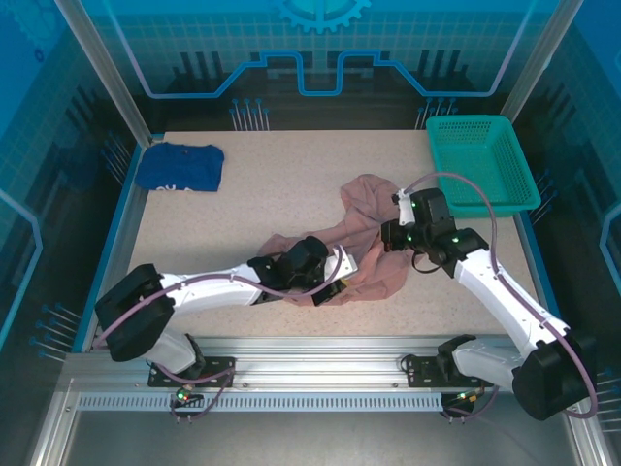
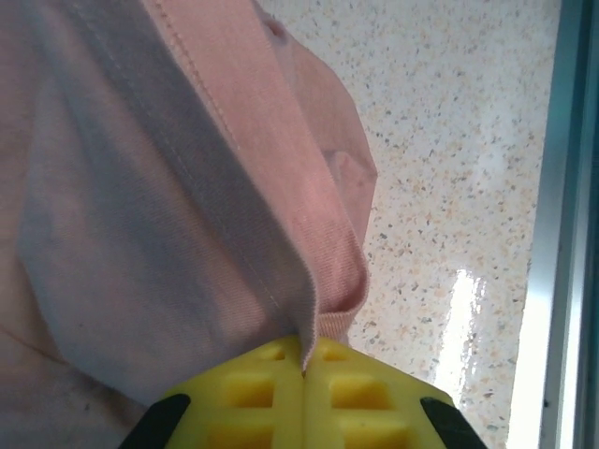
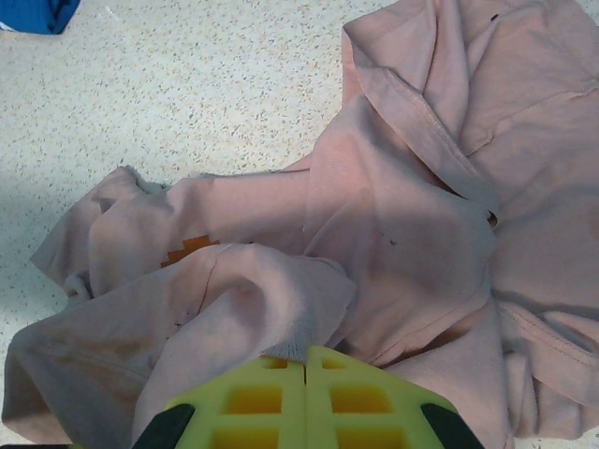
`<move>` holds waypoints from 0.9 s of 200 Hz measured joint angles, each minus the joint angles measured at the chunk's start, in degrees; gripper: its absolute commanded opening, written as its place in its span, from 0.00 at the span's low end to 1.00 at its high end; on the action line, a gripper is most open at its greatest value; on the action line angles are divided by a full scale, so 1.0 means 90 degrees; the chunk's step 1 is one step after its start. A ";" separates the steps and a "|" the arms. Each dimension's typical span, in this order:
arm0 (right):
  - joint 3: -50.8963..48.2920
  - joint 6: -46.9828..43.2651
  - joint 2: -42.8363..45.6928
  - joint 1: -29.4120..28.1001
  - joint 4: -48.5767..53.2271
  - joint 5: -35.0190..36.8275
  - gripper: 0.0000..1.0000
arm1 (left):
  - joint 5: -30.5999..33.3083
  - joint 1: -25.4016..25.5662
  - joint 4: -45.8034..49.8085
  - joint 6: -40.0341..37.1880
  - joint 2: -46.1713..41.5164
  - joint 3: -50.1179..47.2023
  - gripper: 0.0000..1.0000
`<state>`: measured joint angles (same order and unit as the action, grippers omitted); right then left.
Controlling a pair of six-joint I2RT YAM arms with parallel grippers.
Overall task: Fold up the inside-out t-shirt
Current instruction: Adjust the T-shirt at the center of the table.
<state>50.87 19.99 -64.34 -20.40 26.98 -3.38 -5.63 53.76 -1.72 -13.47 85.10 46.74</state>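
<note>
So the inside-out t-shirt (image 1: 364, 209) sits crumpled in a loose heap a bit right of the middle of the table (image 1: 272, 204), closer to the near edge than the far one; dusty pink, seams and hems showing, nothing flat about it

left gripper (image 1: 335, 280) comes in from the left at the near-left end of the heap; in its wrist view the yellow pads (image 2: 253, 393) are pressed right together with a hemmed fold of the shirt (image 2: 187, 187) pinched between them, the cloth bunching up and away from the tips, speckled tabletop to the right of it

right gripper (image 1: 400, 209) is on the right side of the heap, toward its far end; from the right wrist its jaws look fully closed too, with a rumpled edge of the pink fabric (image 3: 402, 215) caught right at the tips (image 3: 306, 360); the rest of the shirt spreads out beyond it in folds, one stitched hem running diagonally across the far right

further out: a dark blue garment (image 1: 179, 167) lies folded in the far-left corner, well apart from the shirt; a green basket (image 1: 482, 165) sits in the far-right corner, near the right arm
</note>
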 measured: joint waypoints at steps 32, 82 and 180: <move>0.0216 -0.0027 -0.0066 0.0024 0.0202 0.0015 0.00 | 0.0053 0.0000 -0.0187 0.0000 -0.0685 -0.0459 0.00; 0.0391 -0.0389 -0.0277 0.0024 0.0520 -0.0027 0.02 | 0.0223 -0.0342 -0.0685 0.0260 -0.1583 -0.1090 0.00; 0.0918 -0.0743 -0.0680 0.0024 0.0678 -0.0563 0.40 | 0.0197 -0.1018 -0.0850 0.1443 -0.1834 -0.1158 0.00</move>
<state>59.13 13.30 -70.46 -20.18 33.08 -8.45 -3.86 44.60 -9.37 -0.49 68.60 36.32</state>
